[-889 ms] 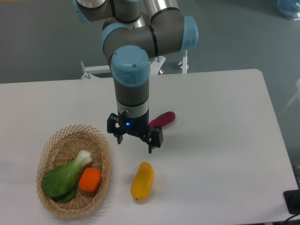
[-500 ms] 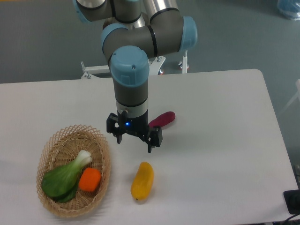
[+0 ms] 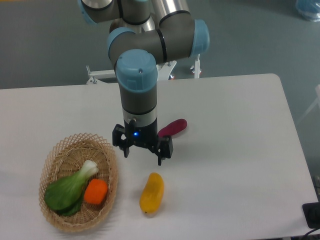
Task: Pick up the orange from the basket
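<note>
Fixed camera view, read from left to right. Near the table's front left corner you see the basket (image 3: 55,159), a shallow woven oval whose long axis runs roughly from the front edge toward the back. In it lies a leafy green vegetable (image 3: 70,189), and touching that vegetable's right side, against the basket's right wall, sits the orange (image 3: 96,191), roundish and slightly blocky, with no marked long axis to align to. Just outside the basket, toward the front edge, you find a yellow-orange oblong fruit (image 3: 151,192) on the bare table (image 3: 240,150). Above and between these hangs the gripper (image 3: 143,151), pointing down over the table just right of the basket's back right rim; behind it a dark red oblong piece (image 3: 173,127) lies toward the table's middle. The relation that governs your next move: the orange lies to the left of the gripper and nearer the front edge, well apart from the fingertips and lower than they are. The two fingers stand spread apart, holding nothing and touching nothing, and the spread looks wide enough to take the orange.
</note>
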`<state>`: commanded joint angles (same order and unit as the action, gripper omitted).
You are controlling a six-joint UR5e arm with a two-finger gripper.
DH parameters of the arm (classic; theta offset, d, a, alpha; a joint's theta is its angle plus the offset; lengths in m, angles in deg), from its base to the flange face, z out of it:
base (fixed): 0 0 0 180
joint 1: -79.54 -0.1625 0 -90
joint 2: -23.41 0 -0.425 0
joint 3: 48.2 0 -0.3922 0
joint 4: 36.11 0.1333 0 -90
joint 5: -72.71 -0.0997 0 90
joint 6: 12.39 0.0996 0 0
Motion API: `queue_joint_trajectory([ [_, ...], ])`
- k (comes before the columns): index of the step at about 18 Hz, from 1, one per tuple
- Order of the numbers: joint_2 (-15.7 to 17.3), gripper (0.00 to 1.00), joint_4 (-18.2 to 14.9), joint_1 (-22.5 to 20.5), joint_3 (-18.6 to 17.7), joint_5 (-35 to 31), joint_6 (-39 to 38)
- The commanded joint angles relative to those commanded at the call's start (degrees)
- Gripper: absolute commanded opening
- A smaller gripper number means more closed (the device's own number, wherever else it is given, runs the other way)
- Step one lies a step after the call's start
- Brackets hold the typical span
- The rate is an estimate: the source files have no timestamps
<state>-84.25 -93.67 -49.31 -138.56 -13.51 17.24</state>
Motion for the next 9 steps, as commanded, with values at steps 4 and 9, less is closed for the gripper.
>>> queue_joint_trajectory([
  [4,-1.8,1.00,0.0,2.5,1.4,-0.1,-3.5],
  [9,-2.7,1.00,0.0,5.1,2.2,-0.4,-7.9],
])
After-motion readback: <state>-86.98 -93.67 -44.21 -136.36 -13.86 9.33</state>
